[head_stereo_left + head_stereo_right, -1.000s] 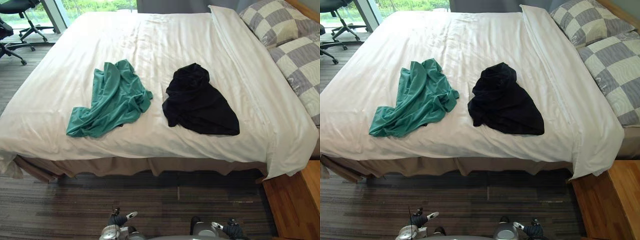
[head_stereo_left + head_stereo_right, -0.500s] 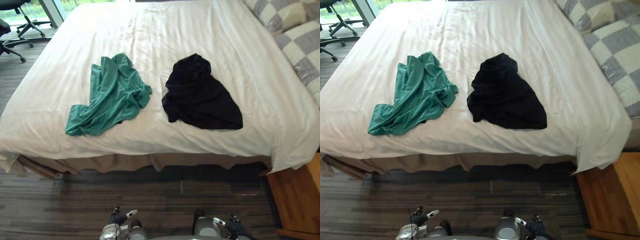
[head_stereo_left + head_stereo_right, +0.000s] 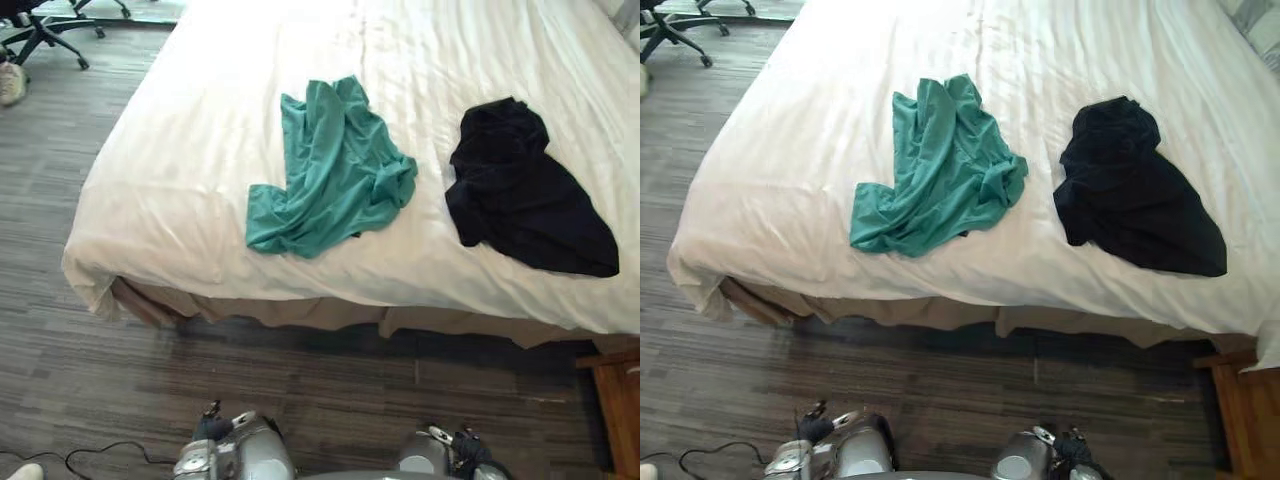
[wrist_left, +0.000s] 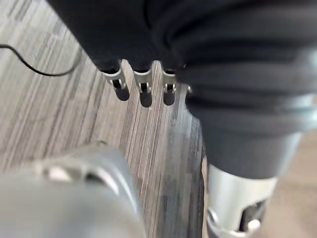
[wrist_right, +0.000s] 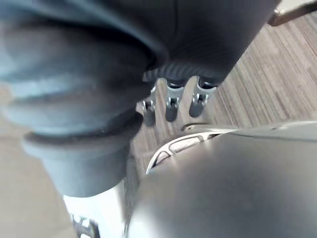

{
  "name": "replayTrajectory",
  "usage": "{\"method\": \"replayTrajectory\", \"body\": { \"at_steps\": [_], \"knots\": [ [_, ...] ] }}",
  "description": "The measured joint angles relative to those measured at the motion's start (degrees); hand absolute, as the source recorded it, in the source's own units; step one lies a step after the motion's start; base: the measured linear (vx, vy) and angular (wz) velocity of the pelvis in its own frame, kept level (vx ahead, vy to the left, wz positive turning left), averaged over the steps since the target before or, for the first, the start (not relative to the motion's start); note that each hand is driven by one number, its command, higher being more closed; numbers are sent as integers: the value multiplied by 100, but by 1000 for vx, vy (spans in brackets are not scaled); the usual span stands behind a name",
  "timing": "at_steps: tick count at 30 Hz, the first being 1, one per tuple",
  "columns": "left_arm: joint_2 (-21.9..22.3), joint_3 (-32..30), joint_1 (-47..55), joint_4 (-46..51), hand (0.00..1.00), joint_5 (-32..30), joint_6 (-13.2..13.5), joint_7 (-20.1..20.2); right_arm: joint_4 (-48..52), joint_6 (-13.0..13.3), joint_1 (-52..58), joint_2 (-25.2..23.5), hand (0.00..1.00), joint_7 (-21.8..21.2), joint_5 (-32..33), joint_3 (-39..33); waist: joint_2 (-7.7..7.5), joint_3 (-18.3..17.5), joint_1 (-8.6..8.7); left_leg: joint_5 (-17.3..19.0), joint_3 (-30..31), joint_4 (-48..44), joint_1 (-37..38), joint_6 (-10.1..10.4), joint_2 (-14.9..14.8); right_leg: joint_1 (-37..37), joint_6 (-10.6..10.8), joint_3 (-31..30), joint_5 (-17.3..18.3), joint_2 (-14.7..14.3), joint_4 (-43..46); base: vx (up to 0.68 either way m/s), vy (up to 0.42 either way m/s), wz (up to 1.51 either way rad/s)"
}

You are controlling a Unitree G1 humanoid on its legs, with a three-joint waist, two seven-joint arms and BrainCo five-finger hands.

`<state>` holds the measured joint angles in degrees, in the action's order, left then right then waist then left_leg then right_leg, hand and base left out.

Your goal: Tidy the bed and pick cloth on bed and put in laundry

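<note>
We judge nothing done yet: the green cloth (image 3: 330, 175) lies crumpled on the bed (image 3: 190, 140) at twelve o'clock, the black cloth (image 3: 520, 195) at two o'clock, apart from it. Our left hand (image 4: 145, 94) and right hand (image 5: 171, 106) hang relaxed, empty, above the floor.

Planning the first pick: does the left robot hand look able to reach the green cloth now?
Probably not yet: the left robot hand hangs low, short of the green cloth on the bed; nothing blocks it.
</note>
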<state>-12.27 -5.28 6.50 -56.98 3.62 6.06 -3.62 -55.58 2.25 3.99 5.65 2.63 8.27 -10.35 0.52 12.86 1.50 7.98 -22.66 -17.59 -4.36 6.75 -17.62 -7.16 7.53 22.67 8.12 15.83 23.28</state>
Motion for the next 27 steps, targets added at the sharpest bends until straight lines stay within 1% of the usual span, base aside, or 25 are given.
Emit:
{"method": "replayTrajectory", "body": {
  "at_steps": [1,2,3,4,5,6,7,9,10,11,12,13,14,15,17,18,19,20,21,22,23,24,25,26,27],
  "knots": [
    [19,1,9,-4,0,-8,-18,8,117,4,5,-5,0,-14,0,100,-13,-3,-19,-72,-106,225,171,1,122,35,-49,139,52,-24,-68,179,127,-25],
    [77,7,-10,-80,0,-115,-34,39,296,18,-7,-27,0,-20,-16,277,-81,-3,-23,-98,-223,470,400,-15,347,163,-119,224,124,41,-105,121,93,-15],
    [151,25,-35,-128,0,-241,-73,48,380,90,-69,-96,0,-42,-88,389,18,95,28,-120,-237,598,565,-36,472,147,-126,-19,124,81,137,108,86,-7],
    [217,34,-32,-142,0,-298,-76,66,444,113,-55,-118,0,-79,-131,386,54,131,97,-140,-230,664,657,-45,473,59,-173,-228,111,90,406,79,-8,9],
    [289,25,-28,-183,0,-349,-88,82,538,168,-33,-102,0,-118,-173,386,95,174,112,-152,-265,712,817,-29,391,-20,-114,-693,402,-101,382,67,-81,5],
    [282,1,-13,-205,0,-360,-88,79,530,169,-23,-128,0,-134,-175,411,68,169,89,-171,-295,721,857,4,398,25,-150,-832,331,-215,56,75,-162,-3],
    [340,-54,-25,-238,0,-372,-123,68,471,167,-57,-184,0,-135,-174,432,-27,184,61,-202,-361,880,992,93,404,180,-220,-785,249,-281,-175,79,-131,-15],
    [466,-212,-13,-235,0,-372,-132,79,295,149,-186,-208,0,-125,-172,458,-21,171,112,-348,-481,1277,1090,308,252,64,-237,-771,226,-450,-185,96,-156,-24],
    [469,-254,-31,-236,0,-377,-137,78,289,129,-207,-202,0,-128,-140,406,-26,194,124,-362,-511,1336,1149,307,214,-139,-117,-796,254,-414,280,43,-141,-24],
    [470,-327,-95,-233,0,-384,-159,74,325,130,-212,-187,0,-144,-111,374,56,283,128,-366,-560,1357,1254,320,166,-480,26,-825,368,-359,848,-3,-107,-14],
    [480,-447,-150,-269,0,-418,-183,59,383,141,-217,-165,0,-137,-121,366,54,301,135,-369,-581,1366,1385,368,75,-653,95,-929,670,-330,912,5,-111,-2],
    [434,-451,-176,-319,0,-425,-181,46,395,135,-198,-175,0,-139,-121,390,4,274,130,-357,-585,1372,1437,407,83,-622,62,-958,601,-262,697,49,-156,13],
    [257,-526,-157,-332,0,-433,-166,43,357,129,-117,-235,0,-138,-130,468,-227,190,106,-327,-588,1427,1613,517,227,-631,-12,-946,155,9,317,106,-260,6],
    [329,-777,-126,-366,0,-433,-176,13,298,126,-136,-219,0,-154,-119,463,-146,188,118,-374,-630,1579,1844,654,201,-626,110,-943,132,2,584,116,-273,-1],
    [522,-935,-26,-366,0,-430,-160,-21,292,124,-158,-62,0,-166,-172,511,17,-66,138,-446,-753,1586,1796,766,69,-891,58,-1046,369,-169,756,170,-280,-31],
    [632,-1023,-28,-377,0,-414,-140,-15,223,123,-266,-39,0,-166,-163,485,134,-51,120,-504,-751,1148,1523,709,-39,-941,1,-1040,417,-201,718,179,-278,-28],
    [688,-1073,-30,-379,0,-402,-132,-16,202,122,-301,-35,0,-167,-153,436,164,-34,171,-557,-741,803,1325,632,-130,-905,-9,-1010,410,-235,639,140,-300,2],
    [784,-1149,-22,-392,0,-347,-127,-25,170,120,-388,14,0,-163,-159,442,261,34,273,-704,-769,-165,902,404,-460,-589,-76,-923,337,-337,281,141,-271,23],
    [865,-1255,-21,-425,0,-186,-129,-30,82,78,-416,39,0,-144,-168,478,218,165,241,-520,-679,-1212,545,130,-671,-120,-181,-871,286,-380,-129,149,-217,17],
    [922,-1307,-8,-424,0,-115,-126,-28,37,48,-427,71,0,-140,-171,485,215,180,202,-249,-565,-1558,400,120,-574,83,-202,-873,272,-371,-297,174,-130,-5],
    [937,-1329,25,-409,0,33,-111,-42,-8,8,-406,143,0,-103,-175,481,212,181,108,151,-308,-1741,110,216,-136,362,-254,-896,218,-343,-583,179,-58,-32],
    [940,-1300,58,-412,0,196,-110,-41,-98,9,-489,182,0,-59,-178,462,197,185,61,294,-109,-1367,-170,171,403,460,-231,-946,134,-293,-764,190,-45,-39],
    [940,-1294,83,-413,0,287,-111,-40,-143,10,-543,179,0,-35,-182,457,193,193,54,292,-120,-1030,-294,164,623,488,-154,-970,87,-285,-826,201,4,-46],
    [952,-1286,112,-417,0,473,-115,-37,-176,4,-575,171,0,-17,-188,417,253,214,72,63,-191,-81,-376,138,948,521,-114,-1007,75,-342,-881,199,49,-54],
    [957,-1297,130,-420,0,639,-114,-33,-204,-15,-571,210,0,-14,-186,369,438,226,47,-582,-392,531,-315,-625,969,556,0,-1091,123,-524,-925,204,60,-57]
  ]
}}
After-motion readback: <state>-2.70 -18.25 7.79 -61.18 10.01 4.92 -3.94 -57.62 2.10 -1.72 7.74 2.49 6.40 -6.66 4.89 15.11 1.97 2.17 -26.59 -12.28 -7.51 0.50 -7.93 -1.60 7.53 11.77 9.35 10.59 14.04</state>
